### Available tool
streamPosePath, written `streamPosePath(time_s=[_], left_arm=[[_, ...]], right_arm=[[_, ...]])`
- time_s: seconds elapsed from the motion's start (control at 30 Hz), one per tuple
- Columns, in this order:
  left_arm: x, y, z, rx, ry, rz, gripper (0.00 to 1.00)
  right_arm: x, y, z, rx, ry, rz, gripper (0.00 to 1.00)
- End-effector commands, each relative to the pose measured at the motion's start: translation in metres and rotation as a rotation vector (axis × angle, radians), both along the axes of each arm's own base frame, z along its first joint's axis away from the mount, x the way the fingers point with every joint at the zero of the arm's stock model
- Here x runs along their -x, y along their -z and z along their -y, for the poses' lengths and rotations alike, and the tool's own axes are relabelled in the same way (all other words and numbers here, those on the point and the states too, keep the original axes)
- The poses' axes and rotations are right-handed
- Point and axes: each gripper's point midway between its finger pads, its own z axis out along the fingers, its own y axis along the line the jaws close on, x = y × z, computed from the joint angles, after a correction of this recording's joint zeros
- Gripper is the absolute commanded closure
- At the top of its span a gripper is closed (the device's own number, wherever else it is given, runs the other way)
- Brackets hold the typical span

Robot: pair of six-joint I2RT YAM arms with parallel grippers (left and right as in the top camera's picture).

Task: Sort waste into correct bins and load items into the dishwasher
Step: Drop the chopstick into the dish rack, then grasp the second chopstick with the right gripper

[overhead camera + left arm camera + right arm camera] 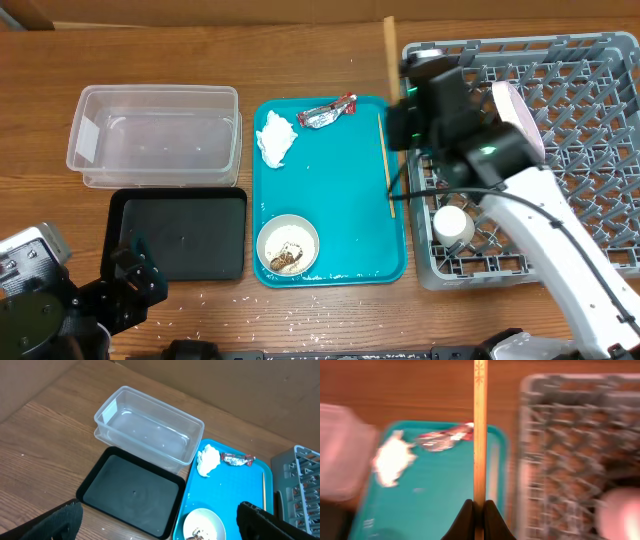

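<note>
My right gripper (pixel 479 510) is shut on one wooden chopstick (pixel 480 435), which points away over the teal tray's right edge; overhead, the chopstick (pixel 390 50) sticks out past the gripper (pixel 408 100). The second chopstick (pixel 386 165) lies along the teal tray's right side. The napkin (pixel 277 140) and foil wrapper (pixel 328 112) lie at the tray's far end. A cream bowl (pixel 288 245) with brown scraps sits at its near end. A pink bowl (pixel 520 120) stands in the grey dish rack (pixel 580 90). My left gripper (pixel 162 525) is open, empty, near the black tray (pixel 180 235). The plate is hidden.
The clear tub (pixel 150 135) stands behind the black tray, left of the teal serving tray (pixel 340 190). A small white round object (pixel 452 225) sits in the rack's near left corner. My right arm (pixel 540 220) reaches over the rack. Rice grains dot the table's front edge.
</note>
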Motion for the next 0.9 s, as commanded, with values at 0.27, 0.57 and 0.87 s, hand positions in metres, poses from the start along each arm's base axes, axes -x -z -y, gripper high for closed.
streamPosePath(time_s=[0.27, 0.57, 0.87], left_arm=[[0.003, -0.001, -0.003, 0.005, -0.023, 0.014, 0.0], [0.003, -0.001, -0.003, 0.005, -0.023, 0.014, 0.0], [0.003, -0.001, -0.003, 0.005, -0.023, 0.014, 0.0]], right_arm=[[-0.017, 0.141, 0.06, 0.189, 0.075, -0.329, 0.83], [0.025, 0.117, -0.061, 0.125, -0.193, -0.251, 0.59], [-0.009, 0.219, -0.037, 0.346, 0.009, -0.282, 0.63]])
